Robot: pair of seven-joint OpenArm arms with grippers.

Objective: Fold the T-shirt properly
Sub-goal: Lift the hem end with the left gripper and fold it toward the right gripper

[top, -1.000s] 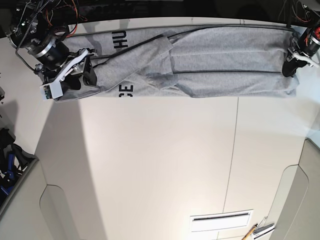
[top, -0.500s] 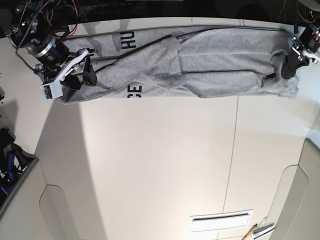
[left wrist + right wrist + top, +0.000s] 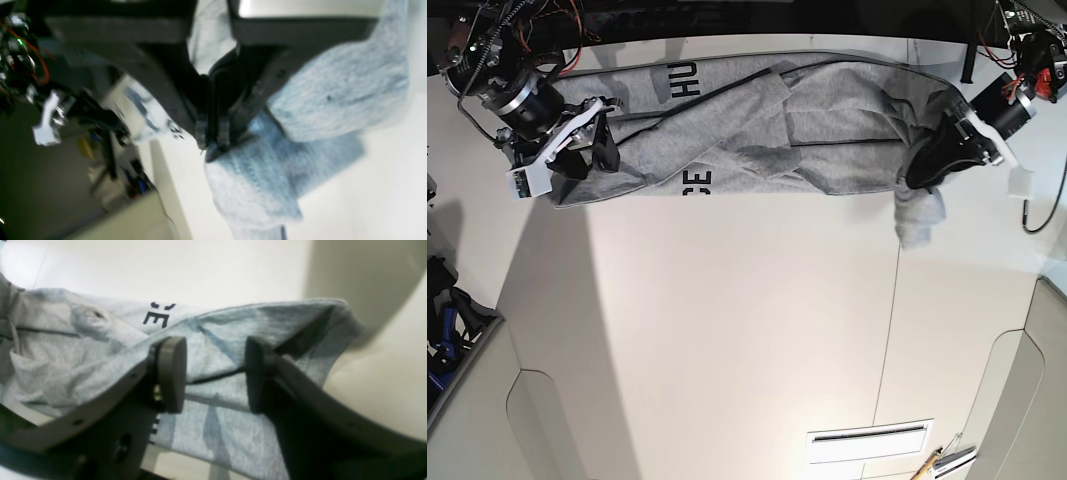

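Base view, shirt: we see the T-shirt (image 3: 827, 130) lying crumpled in a long band across the far part of the desk (image 3: 747, 330), one end bunched and hanging below the band near the left tool.
Base view, writing: we read black block letters "HU" (image 3: 678, 80) near the far edge and "CE" (image 3: 695, 184) on the near edge; the rest of the print is folded under.
Base view, left tool: the left tool (image 3: 924, 163) sits on this view's right, pressed into the bunched cloth.
Base view, right tool: the right tool (image 3: 599, 140) sits on this view's left, over the shirt's other end.
Base view, bin: a grey bin (image 3: 447, 330) at the left edge holds dark and blue items we cannot identify.
Left wrist view, grip: blurred, yet we see the left tool (image 3: 213, 140) pinched closed on a fold of the T-shirt (image 3: 333, 96), with cloth draping below it.
Right wrist view, grip: the right tool (image 3: 213, 373) stands with its pads (image 3: 171, 373) apart, a gap between them, the T-shirt (image 3: 217, 426) lying behind; we cannot tell if either pad touches it.
Right wrist view, writing: we make out "E" (image 3: 156, 318) in black, and part of a second letter beside it.
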